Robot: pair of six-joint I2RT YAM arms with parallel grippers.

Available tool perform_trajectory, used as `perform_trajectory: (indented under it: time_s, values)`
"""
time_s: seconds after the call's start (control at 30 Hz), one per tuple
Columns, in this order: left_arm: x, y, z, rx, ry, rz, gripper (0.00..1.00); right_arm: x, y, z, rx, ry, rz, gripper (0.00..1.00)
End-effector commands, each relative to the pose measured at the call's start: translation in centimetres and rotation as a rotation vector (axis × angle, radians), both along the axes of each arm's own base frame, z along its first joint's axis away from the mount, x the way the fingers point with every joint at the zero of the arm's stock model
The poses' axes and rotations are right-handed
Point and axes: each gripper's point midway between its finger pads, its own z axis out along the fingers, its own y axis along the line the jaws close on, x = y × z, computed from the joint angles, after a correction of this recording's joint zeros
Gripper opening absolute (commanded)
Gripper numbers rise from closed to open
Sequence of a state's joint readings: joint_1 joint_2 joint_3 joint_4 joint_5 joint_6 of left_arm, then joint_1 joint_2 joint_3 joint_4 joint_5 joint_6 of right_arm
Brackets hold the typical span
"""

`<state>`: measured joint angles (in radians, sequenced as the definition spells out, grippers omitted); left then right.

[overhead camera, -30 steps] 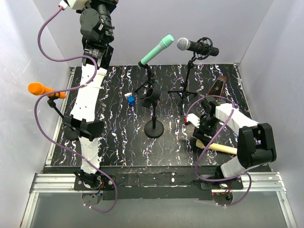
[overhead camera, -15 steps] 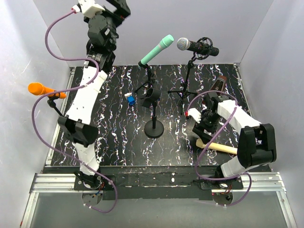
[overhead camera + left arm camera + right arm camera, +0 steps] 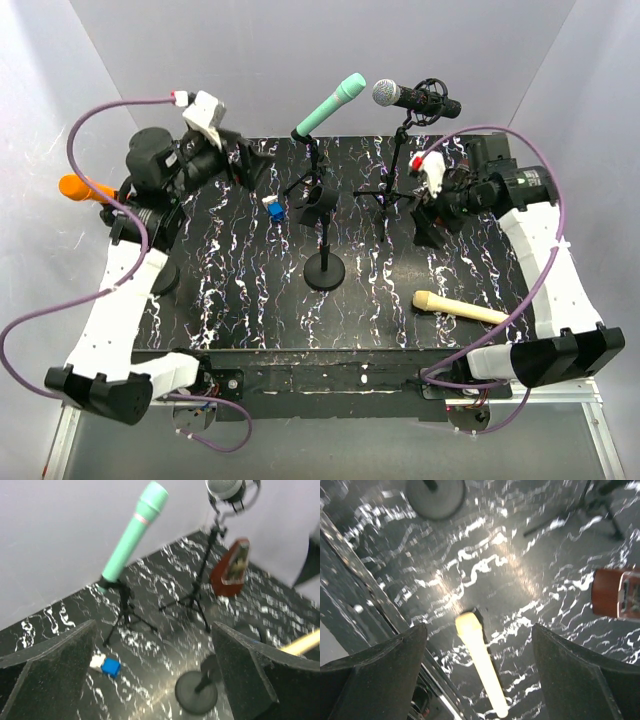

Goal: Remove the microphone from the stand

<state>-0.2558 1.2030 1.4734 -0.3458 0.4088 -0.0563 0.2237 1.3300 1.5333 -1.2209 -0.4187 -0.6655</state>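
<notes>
Arms just swung — left gripper now faces green microphone, right gripper raised; both wide open, empty — microphone still on stand.

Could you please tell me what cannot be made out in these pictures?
Top view: the orange microphone is partly hidden behind the left arm.
Left wrist view: the silver microphone is cut off by the top edge.
Right wrist view: the brown metronome is cut off by the right edge and blurred.

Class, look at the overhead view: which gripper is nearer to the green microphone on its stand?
Left. The left gripper hovers just left of the green microphone, near its lower end; the right gripper sits farther away on its right, beyond the black tripod stand.
</notes>
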Motion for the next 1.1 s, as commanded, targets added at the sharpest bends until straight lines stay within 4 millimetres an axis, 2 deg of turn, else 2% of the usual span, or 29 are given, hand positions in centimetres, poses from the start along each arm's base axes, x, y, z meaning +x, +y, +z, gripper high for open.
perform_trajectory:
  time_s: [0.0,0.1,0.17,0.27,0.37,0.5,0.67,0.83,0.93,1.07]
  values:
    - [-3.6,-0.9,-8.0,0.178,0.14,-0.189,0.98,-1.2,3.2,5.0,0.215,0.042,-0.012,0.92]
    - [-4.7,-1.8,-10.7,0.203,0.209,-0.287,0.98,-0.6,4.7,6.9,0.287,0.046,0.009,0.92]
    - [-4.8,-2.7,-11.2,0.179,0.257,-0.344,0.98,-0.2,5.3,7.8,0.322,0.032,0.027,0.92]
    - [-5.6,-4.7,-10.5,0.175,0.185,-0.534,0.98,0.3,5.7,8.1,0.344,0.033,0.022,0.92]
    - [-5.3,-6.3,-9.4,0.172,0.092,-0.624,0.98,0.5,6.0,8.4,0.368,0.039,-0.012,0.92]
    - [-5.5,-8.3,-8.8,0.157,0.074,-0.727,0.96,0.8,5.5,7.3,0.354,0.042,-0.091,0.93]
    - [-5.9,-10.4,-9.2,0.144,0.091,-0.814,0.93,1.8,3.2,4.3,0.2,0.035,-0.235,0.94]
    - [-5.9,-10.8,-8.7,0.15,0.079,-0.824,0.94,0.6,2.2,2.3,0.127,0.049,-0.224,0.94]
    - [-6.2,-10.4,-8.3,0.171,0.109,-0.801,0.98,0.1,2.4,2.8,0.145,0.025,-0.196,0.95]
    - [-7.5,-9.4,-7.5,0.194,0.135,-0.764,0.98,-0.4,3.3,3.6,0.195,0.042,-0.164,0.95]
